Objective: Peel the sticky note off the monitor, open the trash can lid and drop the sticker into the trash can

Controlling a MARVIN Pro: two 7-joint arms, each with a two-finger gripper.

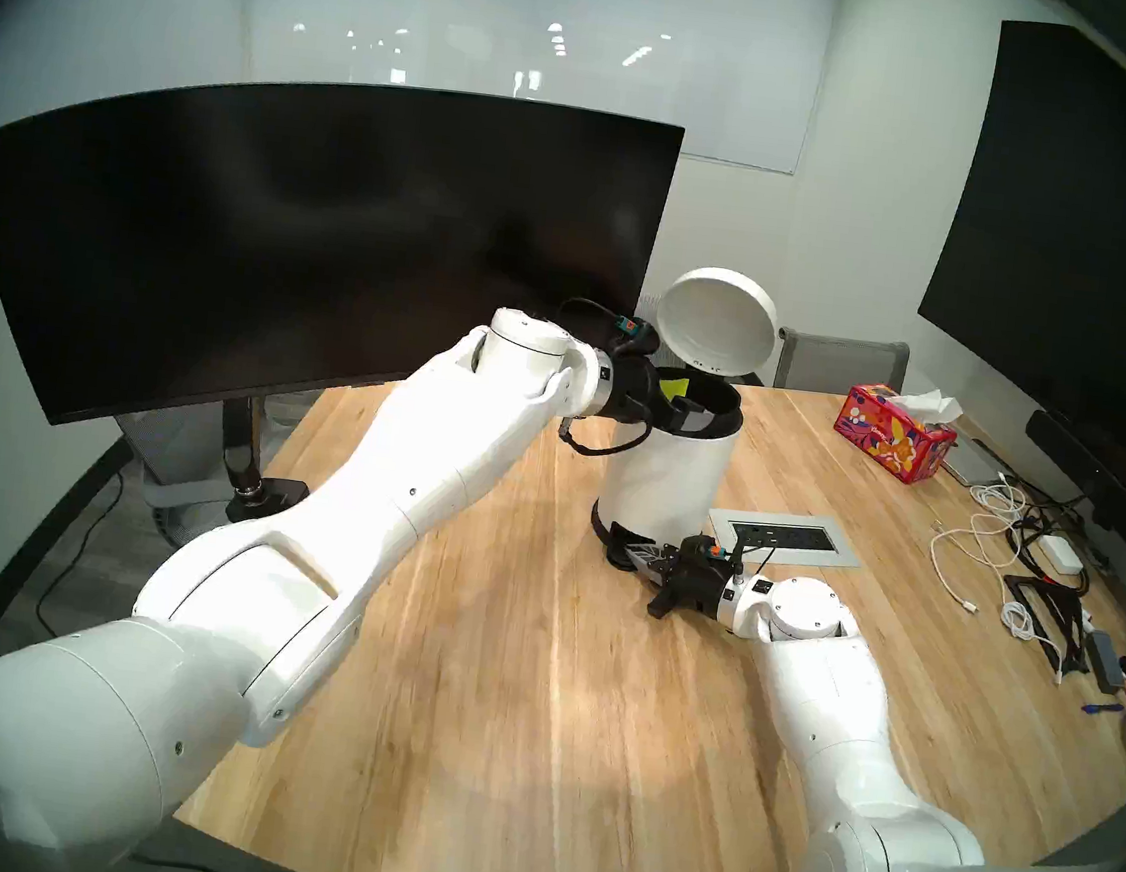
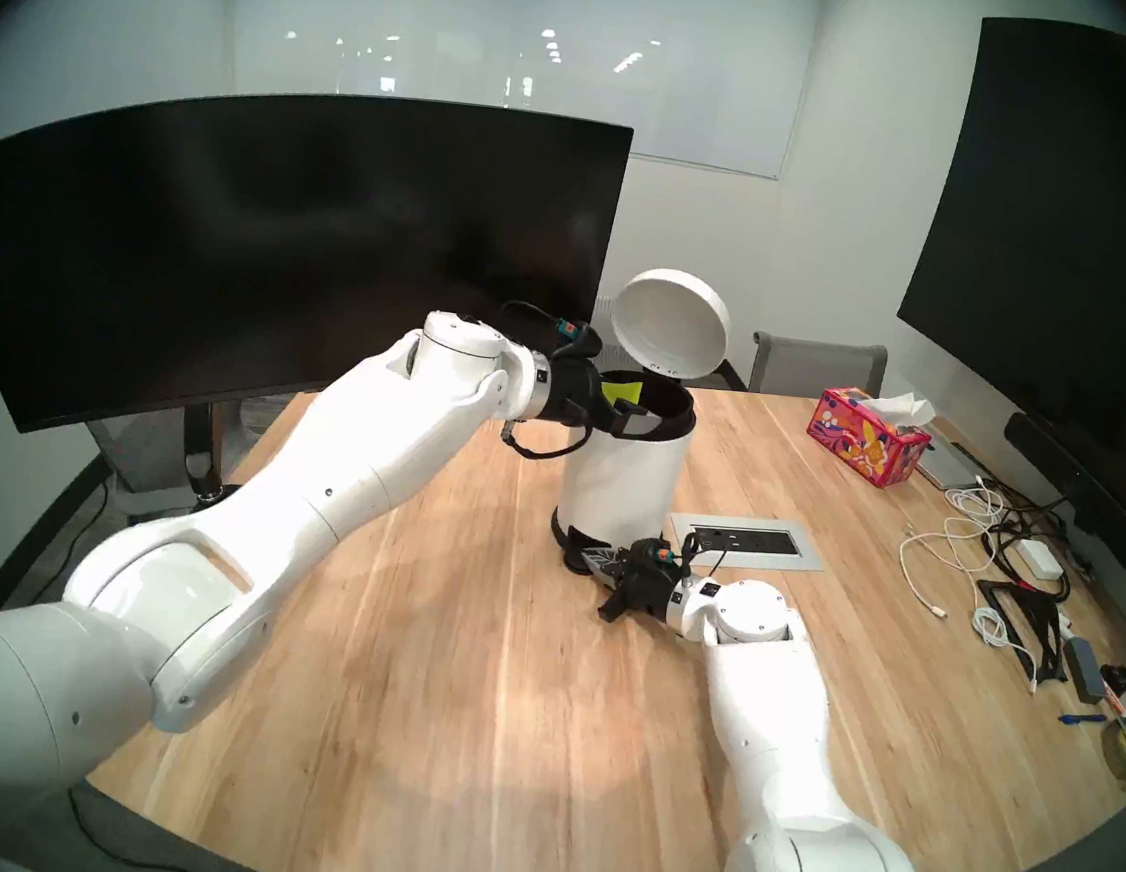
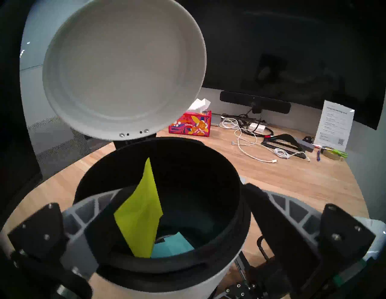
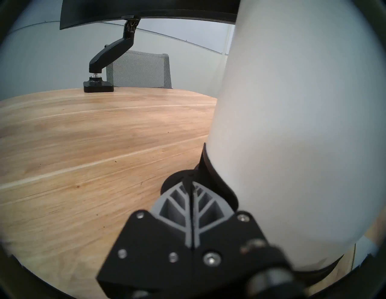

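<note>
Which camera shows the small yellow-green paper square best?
The left wrist view: the yellow-green paper square shows plainly in the open white bin's mouth. Both head views show only a sliver; the right wrist view shows none.

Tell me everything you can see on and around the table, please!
curved monitor: one, black, on a stand at the table's left edge
big flat screen: one, black, on the right wall, soundbar below
table: one, light wood
trash can: one, white, mid-table, lid up
sticky note: one, yellow-green, over the can's mouth, against the left finger
teal paper: one, down in the can
tissue box: one, red patterned, back right
cables: several, white and black, right side
socket panel: one, grey, beside the can
left end effector: open, at the can's rim
right end effector: shut, on the foot pedal
</note>
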